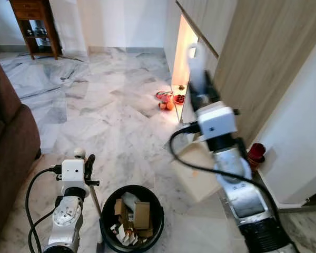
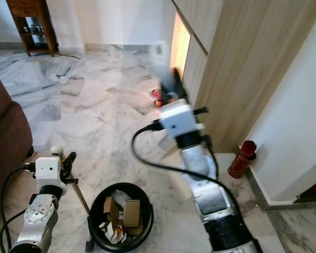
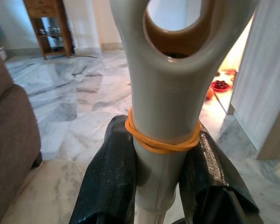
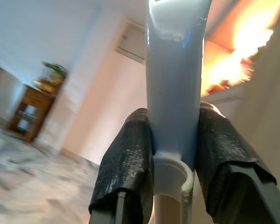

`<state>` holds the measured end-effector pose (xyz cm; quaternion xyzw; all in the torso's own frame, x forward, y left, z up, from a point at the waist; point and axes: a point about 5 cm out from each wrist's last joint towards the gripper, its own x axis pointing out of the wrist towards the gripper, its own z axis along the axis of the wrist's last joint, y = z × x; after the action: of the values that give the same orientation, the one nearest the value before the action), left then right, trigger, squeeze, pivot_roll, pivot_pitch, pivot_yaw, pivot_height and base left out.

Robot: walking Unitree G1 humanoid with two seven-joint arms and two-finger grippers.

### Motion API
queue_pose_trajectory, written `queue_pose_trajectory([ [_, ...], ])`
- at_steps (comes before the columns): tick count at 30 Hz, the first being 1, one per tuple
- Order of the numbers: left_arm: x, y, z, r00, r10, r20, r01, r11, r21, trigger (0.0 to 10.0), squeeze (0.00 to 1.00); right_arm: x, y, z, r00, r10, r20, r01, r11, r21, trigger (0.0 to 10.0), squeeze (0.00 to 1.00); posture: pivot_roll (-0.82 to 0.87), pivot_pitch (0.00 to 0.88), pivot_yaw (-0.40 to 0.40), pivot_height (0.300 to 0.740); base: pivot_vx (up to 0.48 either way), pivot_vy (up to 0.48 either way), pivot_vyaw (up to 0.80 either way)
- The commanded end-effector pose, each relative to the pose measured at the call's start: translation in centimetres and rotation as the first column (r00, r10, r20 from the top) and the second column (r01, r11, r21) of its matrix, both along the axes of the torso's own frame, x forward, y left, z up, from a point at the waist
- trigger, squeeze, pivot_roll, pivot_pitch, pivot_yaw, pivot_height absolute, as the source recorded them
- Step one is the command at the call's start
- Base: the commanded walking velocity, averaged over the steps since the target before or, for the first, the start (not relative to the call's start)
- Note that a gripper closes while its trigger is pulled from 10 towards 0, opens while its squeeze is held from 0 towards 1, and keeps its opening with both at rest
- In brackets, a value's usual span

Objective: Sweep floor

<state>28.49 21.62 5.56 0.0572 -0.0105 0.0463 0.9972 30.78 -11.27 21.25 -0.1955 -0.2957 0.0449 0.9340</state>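
Observation:
My left gripper (image 1: 86,164) is shut on a grey-white handle (image 3: 163,93) that has a loop at its top and an orange rubber band around it. Its thin pole (image 1: 95,203) runs down to the floor beside a black bin (image 1: 159,211). My right gripper (image 1: 200,94) is raised in front of the wooden wall and is shut on a pale blue handle (image 4: 175,70), which is blurred in the eye views. A tan flat shape (image 1: 200,171) hangs in the air under my right arm; I cannot tell what it is.
The black bin holds cardboard scraps (image 1: 139,213). A brown sofa (image 1: 8,137) stands at the left and a wooden cabinet (image 1: 34,21) at the far left. Red dishes with oranges (image 1: 166,100) sit by a lit niche. A red bottle (image 2: 241,158) stands by the wall.

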Motion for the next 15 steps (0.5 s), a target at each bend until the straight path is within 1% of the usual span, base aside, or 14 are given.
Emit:
queue_pose_trajectory([
  [1,0.4,0.0,0.8,0.999,-0.004,0.048,0.004,1.000,0.000,10.0,0.00,0.7,-1.2,-0.1,0.997,-0.077,-0.016,0.078,0.995,0.061,10.0,0.00,0.01,0.000,-0.057,0.740,0.000,0.000,0.00],
  [5,0.3,0.0,0.8,0.999,-0.005,0.047,0.005,1.000,0.002,10.0,0.00,1.3,-2.6,-2.1,0.986,-0.129,-0.105,0.143,0.980,0.138,10.0,0.00,0.02,0.000,-0.057,0.740,0.000,0.000,0.00],
  [6,0.3,0.0,0.8,0.999,-0.006,0.047,0.006,1.000,0.002,10.0,0.00,1.4,-2.8,-2.5,0.983,-0.142,-0.120,0.159,0.976,0.147,10.0,0.00,0.02,0.000,-0.057,0.740,0.000,0.000,0.00],
  [7,0.2,0.1,0.7,0.999,-0.007,0.049,0.007,1.000,0.002,10.0,0.00,1.6,-3.4,-3.6,0.974,-0.162,-0.159,0.188,0.968,0.163,10.0,0.00,0.03,0.000,-0.054,0.740,0.000,0.000,0.00],
  [8,0.2,0.1,0.7,0.999,-0.007,0.049,0.007,1.000,0.002,10.0,0.00,1.6,-3.4,-3.6,0.974,-0.162,-0.159,0.188,0.968,0.163,10.0,0.00,0.03,0.000,-0.054,0.740,0.000,0.000,0.00],
  [9,0.0,0.2,0.7,0.999,-0.007,0.046,0.007,1.000,0.004,10.0,0.00,1.8,-3.9,-4.5,0.965,-0.174,-0.194,0.208,0.962,0.175,10.0,0.00,0.03,0.000,-0.052,0.740,0.000,0.000,0.00],
  [10,0.0,0.3,0.7,0.999,-0.007,0.044,0.006,1.000,0.005,10.0,0.00,1.8,-4.0,-4.8,0.962,-0.179,-0.207,0.217,0.960,0.179,10.0,0.00,0.03,0.000,-0.051,0.740,0.000,0.000,0.00],
  [11,0.0,0.3,0.6,0.999,-0.007,0.043,0.007,1.000,0.007,10.0,0.00,1.9,-4.1,-5.1,0.957,-0.185,-0.223,0.226,0.958,0.175,10.0,0.00,0.03,0.000,-0.047,0.740,0.000,0.000,0.00],
  [15,-0.2,0.5,0.7,0.999,-0.013,0.043,0.012,1.000,0.010,10.0,0.00,2.1,-4.3,-5.8,0.954,-0.212,-0.211,0.237,0.966,0.104,10.0,0.00,0.03,0.000,-0.045,0.740,0.000,0.000,0.00],
])
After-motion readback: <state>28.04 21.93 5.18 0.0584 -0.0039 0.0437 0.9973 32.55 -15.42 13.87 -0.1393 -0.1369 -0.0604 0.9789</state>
